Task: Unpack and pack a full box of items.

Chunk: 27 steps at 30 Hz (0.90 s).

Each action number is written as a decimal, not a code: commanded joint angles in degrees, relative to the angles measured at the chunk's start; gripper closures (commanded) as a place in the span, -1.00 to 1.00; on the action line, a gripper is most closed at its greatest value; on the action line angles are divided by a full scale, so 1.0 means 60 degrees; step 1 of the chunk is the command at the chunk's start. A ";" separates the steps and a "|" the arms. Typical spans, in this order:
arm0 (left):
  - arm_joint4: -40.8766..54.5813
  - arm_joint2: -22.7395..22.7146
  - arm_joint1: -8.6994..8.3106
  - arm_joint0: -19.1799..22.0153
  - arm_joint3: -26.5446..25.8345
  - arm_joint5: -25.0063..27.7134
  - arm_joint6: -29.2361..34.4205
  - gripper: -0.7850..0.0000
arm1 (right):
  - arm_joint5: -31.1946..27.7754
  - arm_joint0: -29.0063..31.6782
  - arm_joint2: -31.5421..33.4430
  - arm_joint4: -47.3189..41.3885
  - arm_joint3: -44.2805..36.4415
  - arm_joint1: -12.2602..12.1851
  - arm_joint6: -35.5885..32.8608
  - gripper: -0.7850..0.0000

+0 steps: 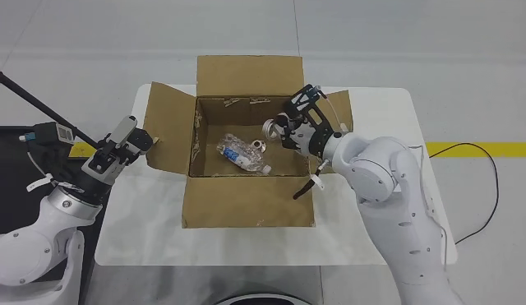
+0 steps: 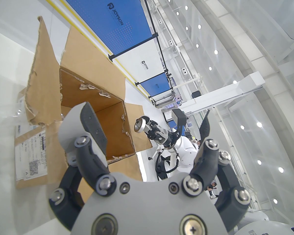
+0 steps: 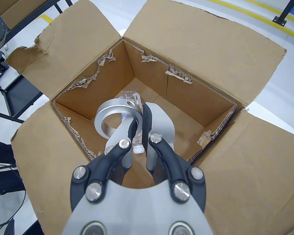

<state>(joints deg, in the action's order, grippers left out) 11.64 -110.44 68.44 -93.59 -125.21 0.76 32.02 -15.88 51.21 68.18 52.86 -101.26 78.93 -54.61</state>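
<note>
Right gripper [image 3: 139, 121] is clamped on the rim of a silver metal ring [image 3: 99, 121], hanging over the open brown cardboard box [image 3: 186, 94] by its right-hand wall. Below it, off to the left and front, a clear plastic bottle [image 1: 242, 155] lies flat on the box floor, long axis slanting across the bottom. So everything turns on the vertical line: straight down or straight up, I'd say. Left gripper [image 1: 141, 140] waits with fingers spread, beyond the left flap, well apart from the ring.
</note>
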 commanded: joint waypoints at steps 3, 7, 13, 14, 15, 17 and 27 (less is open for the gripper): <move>-0.0023 0.0034 0.0002 -0.0017 -0.0006 0.0030 -0.0084 -1.00 | 0.0168 0.0141 -0.0072 0.0336 -0.0143 -0.0023 0.0353 1.00; 0.0042 -0.0043 -0.0009 -0.0069 0.0042 0.0179 -0.0128 -1.00 | 0.0405 0.0481 0.0301 0.0618 -0.0851 -0.0113 0.0491 1.00; 0.0216 -0.0181 -0.0028 -0.0124 0.0082 0.0208 -0.0148 -1.00 | 0.0963 0.1601 0.1568 0.1334 -0.2515 -0.0339 0.0307 1.00; 0.0214 -0.0166 -0.0031 -0.0136 0.0084 0.0203 -0.0148 -1.00 | 0.1124 0.1817 0.1813 0.1497 -0.2810 -0.0372 0.0269 1.00; 0.0199 -0.0137 -0.0033 -0.0143 0.0072 0.0204 -0.0156 -1.00 | 0.1274 0.2021 0.2083 0.1631 -0.3080 -0.0405 0.0230 1.00; 0.0130 -0.0050 -0.0039 -0.0151 0.0058 0.0187 -0.0158 -1.00 | 0.1661 0.2416 0.2679 0.1901 -0.3540 -0.0464 0.0151 1.00; -0.0112 0.0360 -0.0065 -0.0030 0.0098 0.0081 -0.0334 -1.00 | 0.3863 0.2773 0.4064 0.3346 -0.2930 -0.0616 -0.1945 1.00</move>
<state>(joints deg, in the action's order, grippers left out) 11.06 -108.50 68.06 -93.83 -124.70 1.35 30.19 7.32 69.45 89.78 70.40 -127.31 75.54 -65.84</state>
